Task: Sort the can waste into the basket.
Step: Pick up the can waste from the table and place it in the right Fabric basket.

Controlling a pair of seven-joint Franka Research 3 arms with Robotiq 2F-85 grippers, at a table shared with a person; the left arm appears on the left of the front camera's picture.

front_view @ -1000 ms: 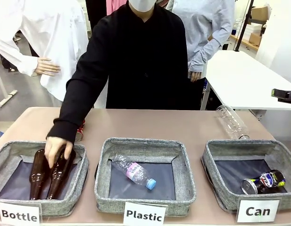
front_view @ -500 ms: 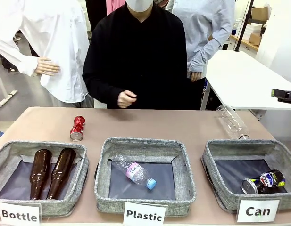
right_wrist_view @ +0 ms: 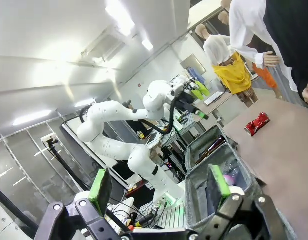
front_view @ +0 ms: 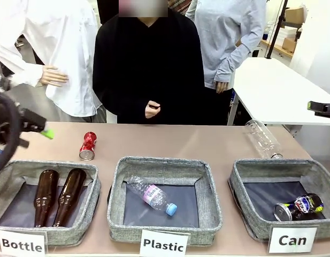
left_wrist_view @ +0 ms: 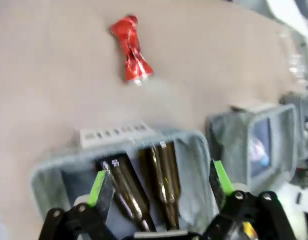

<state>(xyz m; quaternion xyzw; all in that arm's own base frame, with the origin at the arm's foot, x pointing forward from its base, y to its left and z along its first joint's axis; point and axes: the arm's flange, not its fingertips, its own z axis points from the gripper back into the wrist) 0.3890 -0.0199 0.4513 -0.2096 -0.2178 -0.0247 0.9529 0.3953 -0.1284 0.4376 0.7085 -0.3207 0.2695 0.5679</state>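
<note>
Cans — two — red can point(front_view: 87, 145), dark can point(front_view: 299, 207)

The red can point(front_view: 87, 145) showed a silver end. The dark can point(front_view: 299, 207) bore a red-white-blue round logo. The basket point(front_view: 271, 164) was grey fabric, dark-lined, its label point(front_view: 292, 240) white with black lettering. The worktop point(front_view: 207, 139) was tan.

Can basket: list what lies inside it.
One crushed dark can with a round logo lies on the dark liner of the Can basket. The near wall and white label cover the floor's front strip.
</note>
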